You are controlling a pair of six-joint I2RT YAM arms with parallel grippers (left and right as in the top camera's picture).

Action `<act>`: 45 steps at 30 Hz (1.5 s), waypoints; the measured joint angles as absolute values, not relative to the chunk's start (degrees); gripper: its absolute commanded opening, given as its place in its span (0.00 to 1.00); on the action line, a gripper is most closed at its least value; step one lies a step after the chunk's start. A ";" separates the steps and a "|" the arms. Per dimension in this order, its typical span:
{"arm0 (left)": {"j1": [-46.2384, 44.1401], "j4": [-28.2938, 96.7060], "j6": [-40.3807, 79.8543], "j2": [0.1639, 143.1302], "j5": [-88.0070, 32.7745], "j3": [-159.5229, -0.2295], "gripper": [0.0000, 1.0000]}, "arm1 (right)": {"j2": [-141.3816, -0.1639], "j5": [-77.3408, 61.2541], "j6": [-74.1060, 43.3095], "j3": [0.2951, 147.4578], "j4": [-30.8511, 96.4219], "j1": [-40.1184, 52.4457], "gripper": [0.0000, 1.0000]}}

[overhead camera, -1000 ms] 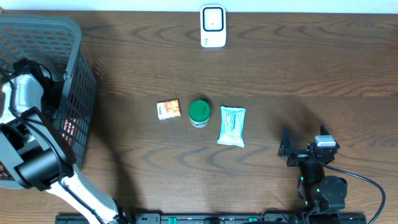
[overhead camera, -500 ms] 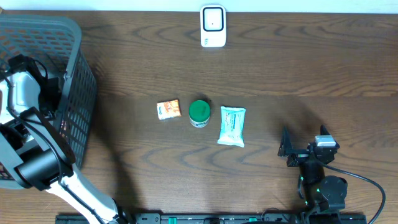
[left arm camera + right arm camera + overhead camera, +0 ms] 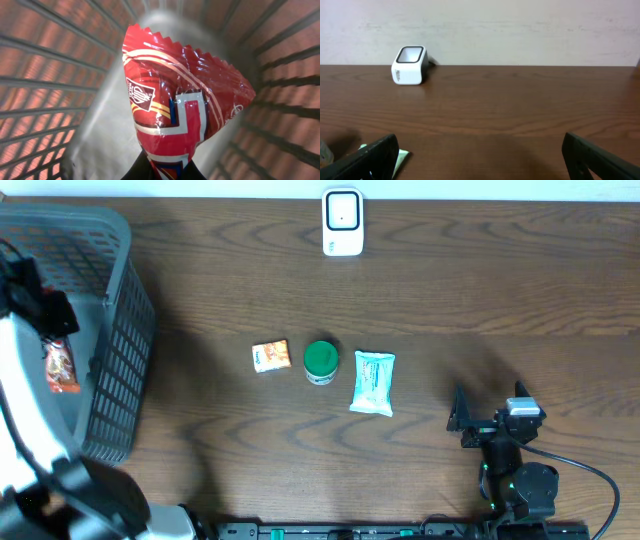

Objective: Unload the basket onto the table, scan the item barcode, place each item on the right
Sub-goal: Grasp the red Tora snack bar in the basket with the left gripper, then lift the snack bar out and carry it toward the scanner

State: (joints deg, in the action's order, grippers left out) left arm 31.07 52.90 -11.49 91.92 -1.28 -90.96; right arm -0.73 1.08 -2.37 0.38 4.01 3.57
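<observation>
One red packet point(image 3: 175, 110) now clamped in left gripper point(image 3: 165, 172)

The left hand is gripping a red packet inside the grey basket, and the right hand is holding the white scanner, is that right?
Not quite. The right hand is open and holds nothing; the white scanner stands alone near the far edge of the table, as the overhead and right wrist views show. The left hand does grip the red packet inside the grey basket.

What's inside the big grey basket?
A red snack packet, pinched by the left end effector. The left arm covers part of the basket floor, so anything else there is hidden.
</observation>
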 measured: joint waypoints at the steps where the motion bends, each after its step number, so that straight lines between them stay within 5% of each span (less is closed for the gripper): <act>1: 31.11 52.88 -10.85 90.19 -2.48 -91.13 0.08 | -0.73 1.08 -2.37 0.38 4.01 3.57 0.99; 20: 27.31 46.04 -3.29 71.00 -48.01 -91.39 0.07 | -0.73 1.10 -2.37 0.38 4.01 3.57 0.99; 34: 7.25 45.98 -15.66 88.60 -81.67 -89.23 0.07 | -0.73 1.10 -2.37 0.38 4.01 3.57 0.99; 45: -3.38 47.62 -20.25 103.70 -87.31 -88.77 0.08 | -0.73 1.08 -2.37 0.38 4.01 3.57 0.99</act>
State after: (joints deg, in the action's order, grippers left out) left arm -3.38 47.62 -20.25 103.70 -87.31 -88.77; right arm -0.73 1.08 -2.37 0.38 4.01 3.57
